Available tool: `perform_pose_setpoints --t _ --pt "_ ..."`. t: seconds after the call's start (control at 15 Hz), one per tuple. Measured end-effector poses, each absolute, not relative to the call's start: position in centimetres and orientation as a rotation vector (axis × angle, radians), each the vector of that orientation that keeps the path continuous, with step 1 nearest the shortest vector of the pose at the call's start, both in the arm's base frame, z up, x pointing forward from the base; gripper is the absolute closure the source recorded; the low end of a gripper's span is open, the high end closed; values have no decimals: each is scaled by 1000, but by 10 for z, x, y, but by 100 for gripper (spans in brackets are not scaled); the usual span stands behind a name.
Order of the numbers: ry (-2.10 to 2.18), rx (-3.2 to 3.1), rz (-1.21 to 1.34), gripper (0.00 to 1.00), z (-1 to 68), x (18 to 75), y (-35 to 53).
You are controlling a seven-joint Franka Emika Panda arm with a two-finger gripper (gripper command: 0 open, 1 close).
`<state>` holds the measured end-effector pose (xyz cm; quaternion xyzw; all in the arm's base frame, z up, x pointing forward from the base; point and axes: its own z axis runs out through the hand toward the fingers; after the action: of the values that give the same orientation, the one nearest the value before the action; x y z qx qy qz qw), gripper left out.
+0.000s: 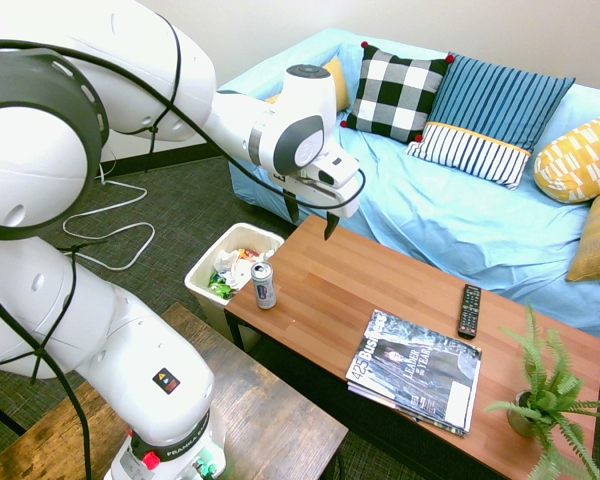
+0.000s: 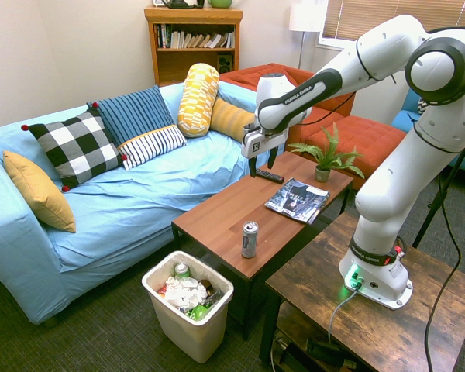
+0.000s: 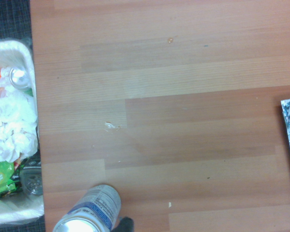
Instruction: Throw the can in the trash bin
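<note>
In the first exterior view we see the can (image 1: 263, 285) upright at the surface (image 1: 380, 290) edge, lower left of our open, empty fingers (image 1: 310, 222).

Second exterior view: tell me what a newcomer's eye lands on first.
The big white arm, its open gripper hanging above the wooden coffee table. Then the can standing upright alone near the table's end, with the white trash bin, already full of rubbish, on the floor just beyond that end.
</note>
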<state>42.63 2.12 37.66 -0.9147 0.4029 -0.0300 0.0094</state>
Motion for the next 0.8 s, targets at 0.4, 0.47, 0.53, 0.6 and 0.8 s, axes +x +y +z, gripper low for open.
perform_pose_setpoints --t 0.4,0.47,0.53,0.6,0.8 --pt "1209 -2871 -87 0 346 415 41" --pt "1189 -2881 -86 0 337 408 52" --pt "1171 -2889 -85 0 328 401 63" --pt "1157 -2896 -88 0 322 394 75" --pt "1121 -2911 -99 0 312 381 107"
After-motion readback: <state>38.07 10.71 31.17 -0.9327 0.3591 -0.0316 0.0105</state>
